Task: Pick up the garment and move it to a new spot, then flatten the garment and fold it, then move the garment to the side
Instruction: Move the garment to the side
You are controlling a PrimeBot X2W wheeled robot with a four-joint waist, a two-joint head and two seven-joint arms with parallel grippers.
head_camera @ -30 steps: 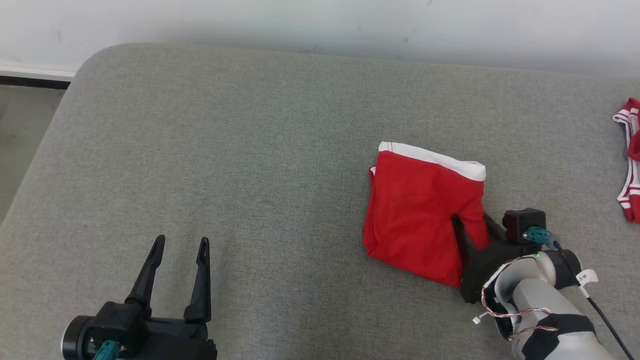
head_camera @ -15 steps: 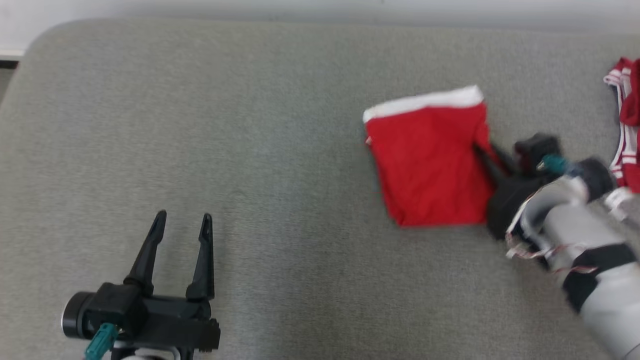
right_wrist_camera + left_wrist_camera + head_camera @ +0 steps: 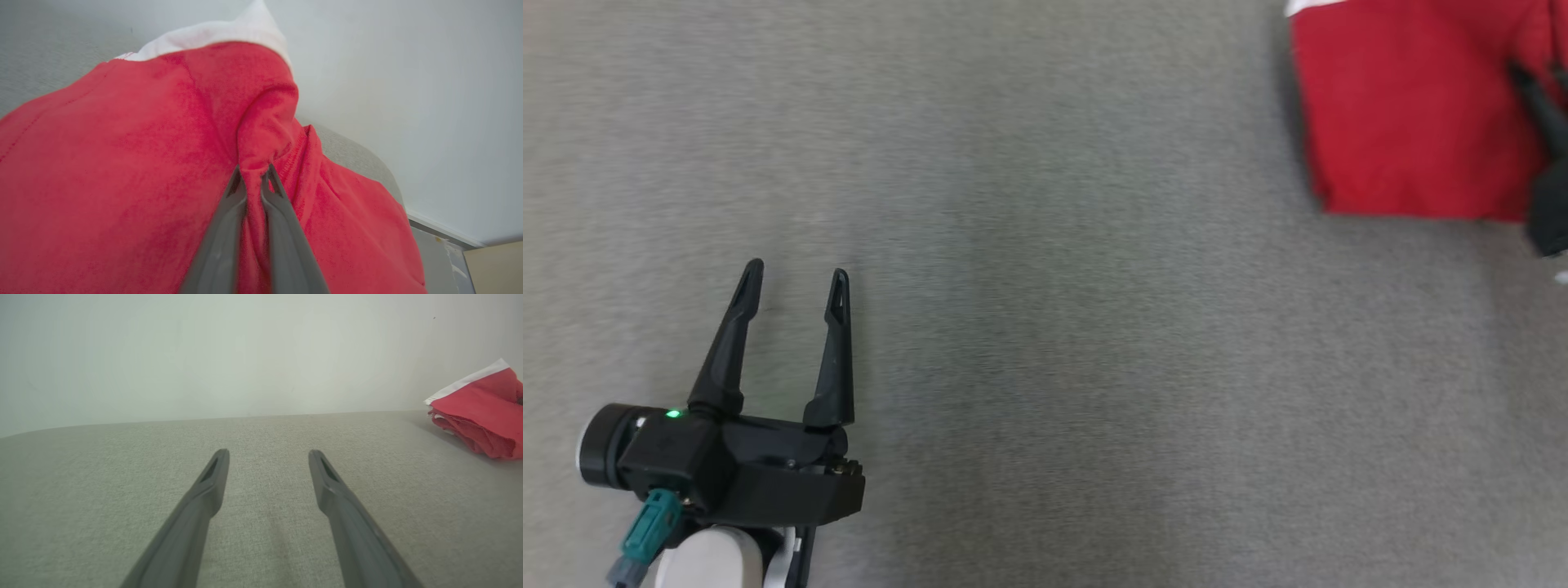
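Observation:
The garment (image 3: 1401, 114) is a folded red piece with a white band, held up by my right gripper at the upper right of the head view, off the grey surface (image 3: 1054, 327). My right gripper (image 3: 253, 173) is shut on a pinched ridge of the red cloth, and its dark fingers (image 3: 1535, 98) cross the garment's right edge. From the left wrist the garment (image 3: 482, 412) shows far off to the right, its right part raised. My left gripper (image 3: 794, 276) stands open low on the left, well apart from the garment, with nothing between its fingers (image 3: 212, 482).
The grey cushioned surface (image 3: 265, 433) runs back to a pale wall (image 3: 245, 355). In the right wrist view the rounded cushion edge (image 3: 367, 159) and a strip of floor by the wall (image 3: 453, 257) lie behind the cloth.
My right gripper has shut on the garment and carried it up and to the right. The head camera has moved, so the second red garment and the wall have left its view. The left gripper stays open.

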